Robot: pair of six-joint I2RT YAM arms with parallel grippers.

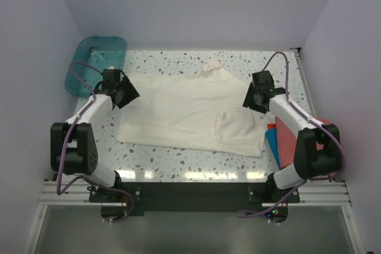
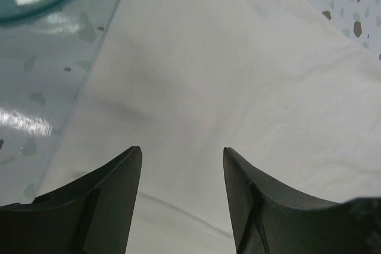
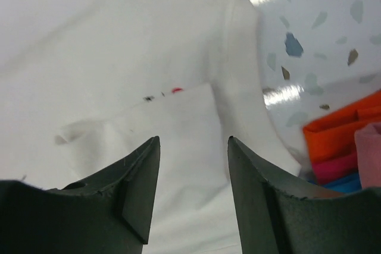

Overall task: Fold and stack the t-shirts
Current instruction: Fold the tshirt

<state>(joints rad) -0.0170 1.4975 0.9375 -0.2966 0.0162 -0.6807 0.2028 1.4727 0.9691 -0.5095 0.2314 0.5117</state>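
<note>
Right pincer (image 3: 193,141) is hanging open over the cream t-shirt (image 1: 178,111); left pincer (image 2: 183,148) is gaping too; I'd be pinching matching edges.

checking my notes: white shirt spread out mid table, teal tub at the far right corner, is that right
Not quite. The tub sits at the far left corner, not the right; the top view shows it. The white shirt is spread out in the middle, as you say.
</note>
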